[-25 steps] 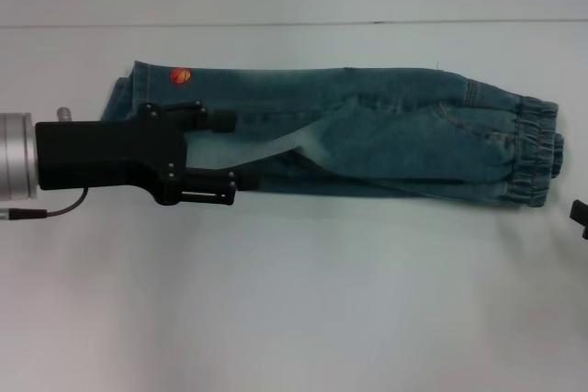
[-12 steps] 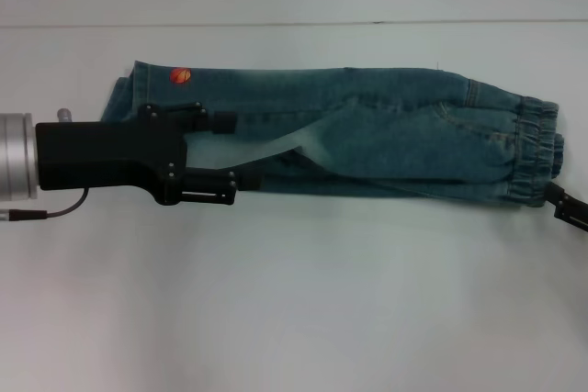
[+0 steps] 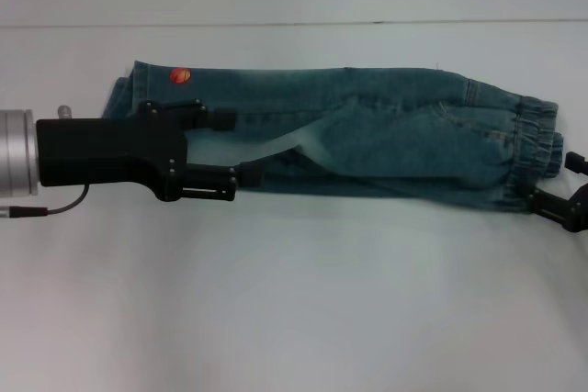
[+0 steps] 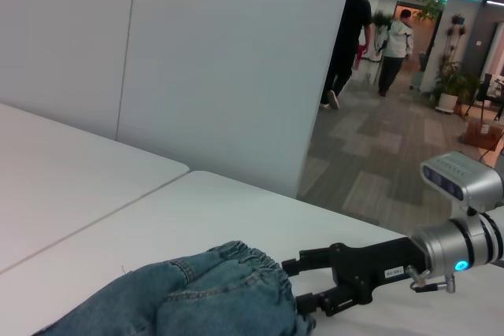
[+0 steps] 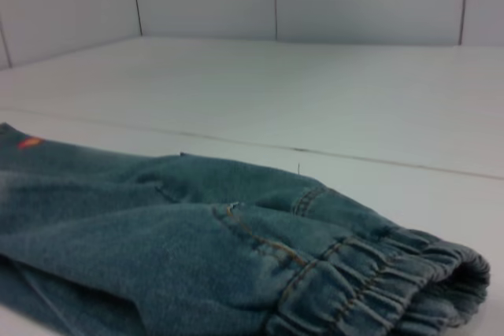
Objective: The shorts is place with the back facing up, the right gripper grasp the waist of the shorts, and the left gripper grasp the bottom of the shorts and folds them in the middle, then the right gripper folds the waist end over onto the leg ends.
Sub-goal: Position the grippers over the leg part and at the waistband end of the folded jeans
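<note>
We see the faded blue-green denim shorts folded lengthwise across the white worktop. The unlabelled black left gripper has its jaws open well above the leg ends. The labelled black right gripper has its jaws open beside the ruffled elastic waist.

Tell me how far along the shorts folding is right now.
The shorts already lie folded lengthwise into a narrow strip on the table. The left gripper is open well above the leg ends; the right gripper is open at the waist, not clamped. The last fold, waist over onto the leg ends, is not yet done.
</note>
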